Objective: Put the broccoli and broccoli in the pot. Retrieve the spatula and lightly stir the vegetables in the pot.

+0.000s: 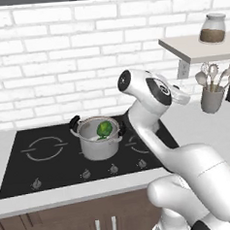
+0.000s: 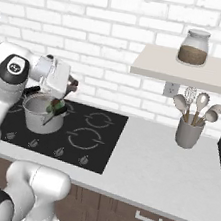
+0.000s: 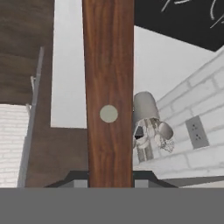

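While the gripper (image 2: 58,105) is clamping the wooden spatula (image 3: 108,87) between its closed fingers, the spatula's lower end is reaching into the pot (image 1: 98,145) on the cooktop (image 1: 47,165). Broccoli (image 1: 104,129) is lying inside the pot; whether it is one floret or two cannot be told. Loading and spatula retrieval appear complete, and light stirring is judged to be in progress or remaining.
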{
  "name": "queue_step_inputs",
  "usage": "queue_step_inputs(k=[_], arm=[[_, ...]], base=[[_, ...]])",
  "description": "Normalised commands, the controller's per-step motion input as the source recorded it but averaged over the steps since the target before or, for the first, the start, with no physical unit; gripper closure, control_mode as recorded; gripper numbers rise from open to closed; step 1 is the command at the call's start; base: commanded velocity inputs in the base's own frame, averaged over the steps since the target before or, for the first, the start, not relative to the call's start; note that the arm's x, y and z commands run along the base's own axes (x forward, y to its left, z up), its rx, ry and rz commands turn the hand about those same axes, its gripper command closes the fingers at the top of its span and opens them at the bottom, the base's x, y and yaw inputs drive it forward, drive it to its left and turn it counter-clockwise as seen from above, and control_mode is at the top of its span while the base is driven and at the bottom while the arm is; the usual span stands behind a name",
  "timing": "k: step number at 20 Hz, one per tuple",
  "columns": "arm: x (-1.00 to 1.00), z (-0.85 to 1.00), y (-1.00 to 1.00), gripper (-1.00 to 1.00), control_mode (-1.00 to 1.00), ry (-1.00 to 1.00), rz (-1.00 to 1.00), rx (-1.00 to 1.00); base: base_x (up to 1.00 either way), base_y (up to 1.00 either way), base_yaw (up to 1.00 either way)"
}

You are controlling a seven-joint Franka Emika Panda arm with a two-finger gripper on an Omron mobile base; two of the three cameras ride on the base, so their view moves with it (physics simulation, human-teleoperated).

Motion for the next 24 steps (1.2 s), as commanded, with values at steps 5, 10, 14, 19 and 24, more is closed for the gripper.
queue_step_inputs(k=[5,10,14,19,24], arm=[[0.96,0.07,0.3,1.0,-1.0,0.14,0.1,-0.24],[0.26,0.57,0.54,1.0,-1.0,0.09,0.12,-0.09],[0.12,0.27,0.27,1.0,-1.0,0.09,0.11,-0.04],[0.12,0.08,0.42,1.0,-1.0,0.01,0.14,-0.04],[-0.03,0.01,0.8,1.0,-1.0,-0.09,0.14,-0.08]], base=[[0.0,0.0,0.0],[0.0,0.0,0.0],[0.0,0.0,0.0],[0.0,0.0,0.0],[0.0,0.0,0.0]])
